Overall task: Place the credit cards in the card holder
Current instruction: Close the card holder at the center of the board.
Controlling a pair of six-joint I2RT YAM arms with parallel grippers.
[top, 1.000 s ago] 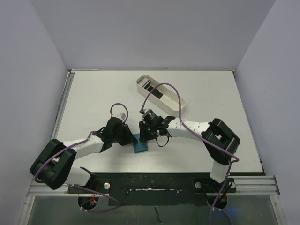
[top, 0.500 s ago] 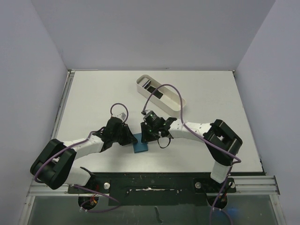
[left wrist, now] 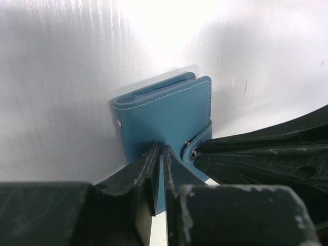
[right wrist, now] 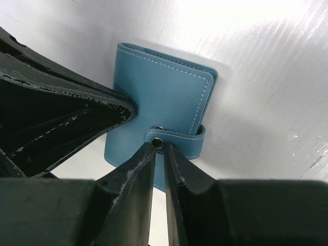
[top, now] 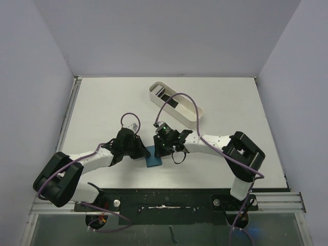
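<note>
The teal card holder (top: 152, 160) lies folded on the table between both arms. In the left wrist view my left gripper (left wrist: 160, 148) is shut with its tips on the face of the card holder (left wrist: 164, 113); a thin blue strip shows between its jaws. In the right wrist view my right gripper (right wrist: 160, 146) has its jaws almost together, the tips pinching the snap strap (right wrist: 179, 137) of the card holder (right wrist: 159, 97) at its stud. Dark credit cards (top: 173, 102) lie in the white tray. From above, the left gripper (top: 143, 152) and the right gripper (top: 159, 151) meet over the holder.
A long white oval tray (top: 190, 117) stands at the back, right of centre. The right arm's purple cable (top: 177, 95) loops over it. The table's near edge runs just behind the arm bases.
The right gripper's jaws have narrowed onto the snap strap, and its wrist has shifted slightly towards the holder. The left gripper and the card holder have stayed put.
</note>
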